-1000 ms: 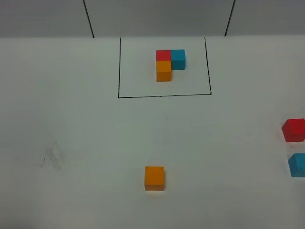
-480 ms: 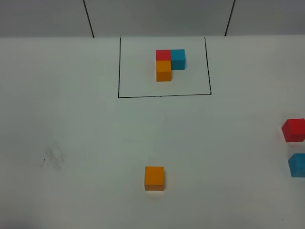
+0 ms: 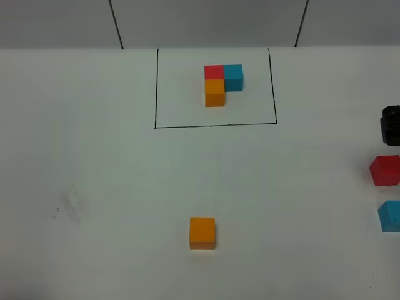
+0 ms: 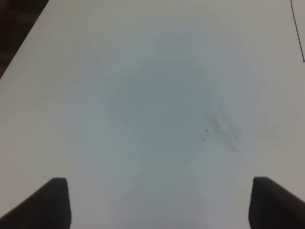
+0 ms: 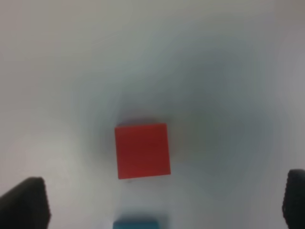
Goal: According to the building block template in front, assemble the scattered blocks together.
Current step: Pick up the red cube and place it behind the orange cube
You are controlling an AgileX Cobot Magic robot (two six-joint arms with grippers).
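The right pincer [image 5: 160,200] hangs with its jaws spread wide and empty above the loose red cube [image 5: 142,150]. That cube sits on the desk [image 3: 94,187] at the far right edge, with the loose blue cube [image 3: 390,216] close on its near side but not touching. Picking up the red one looks like the step in hand. To do it well, centre the jaws, since the cube lies slightly nearer one finger, square them to its faces, and descend without nudging the blue neighbour. Going by the template [image 3: 222,84], red belongs against the far face of the orange cube [image 3: 202,233]. The left pincer [image 4: 164,202] is open over bare desk.
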